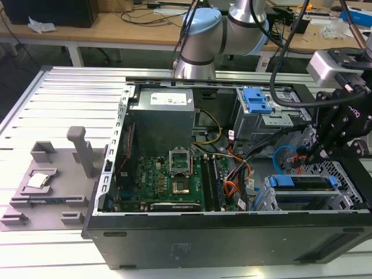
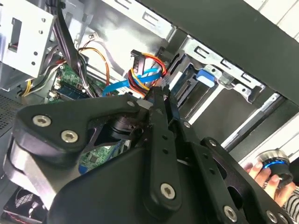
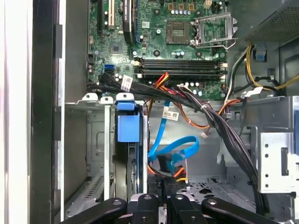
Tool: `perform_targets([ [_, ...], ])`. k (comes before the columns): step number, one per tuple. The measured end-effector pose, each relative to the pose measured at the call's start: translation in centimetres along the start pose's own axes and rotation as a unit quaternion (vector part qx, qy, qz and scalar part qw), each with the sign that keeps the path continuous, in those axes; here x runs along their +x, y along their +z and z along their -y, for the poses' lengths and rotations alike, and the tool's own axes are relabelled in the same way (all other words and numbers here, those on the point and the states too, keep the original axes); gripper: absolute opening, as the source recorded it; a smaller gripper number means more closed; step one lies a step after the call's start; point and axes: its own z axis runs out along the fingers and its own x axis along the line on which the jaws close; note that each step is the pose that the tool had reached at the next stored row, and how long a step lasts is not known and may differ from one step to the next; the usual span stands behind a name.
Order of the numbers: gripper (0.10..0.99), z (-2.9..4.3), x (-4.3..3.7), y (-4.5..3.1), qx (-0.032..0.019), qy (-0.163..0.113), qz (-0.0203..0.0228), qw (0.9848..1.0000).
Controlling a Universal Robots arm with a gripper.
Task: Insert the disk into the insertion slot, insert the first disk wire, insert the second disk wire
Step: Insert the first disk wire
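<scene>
The fingers [image 3: 174,198] are drawn close together and pinch a black plug [image 3: 164,164] at their tips. Red, orange and yellow wires [image 2: 145,65] run off the plug. In the exterior view the fingers [image 1: 317,148] hang just above the slot [image 1: 302,200].

The disk [image 1: 305,181] sits down inside that slot, with its blue carrier tabs showing at both ends. In the first wrist view the disk [image 3: 128,128] stands edge-on in the slot [image 3: 96,140], just beside the plug. A blue cable [image 3: 175,142] loops next to the plug, between the disk and a thick bundle of black wires [image 3: 224,135].

Further along the same side of the case [image 1: 221,241] is a second bay with a wide blue latch [image 1: 257,100]. The motherboard [image 1: 165,183] fills the middle of the case.

The case lies open on the slatted surface [image 1: 58,104], toward the edge at the exterior view's right, and the slot is in its corner there. A grey fixture [image 1: 52,174] rests near the opposite edge.

In the second wrist view, a person's hand [image 2: 261,176] grips a round knob [image 2: 273,166] outside the case.
</scene>
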Motion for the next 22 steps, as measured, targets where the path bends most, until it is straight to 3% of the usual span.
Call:
perform_targets([
  [5, 0.165, 0.02, 1.52, 0.06, 0.0000, 0.000, -0.0006, 1.0000],
  [22, 0.165, 0.58, 2.05, 1.33, -0.0001, 0.000, -0.0009, 1.0000],
])
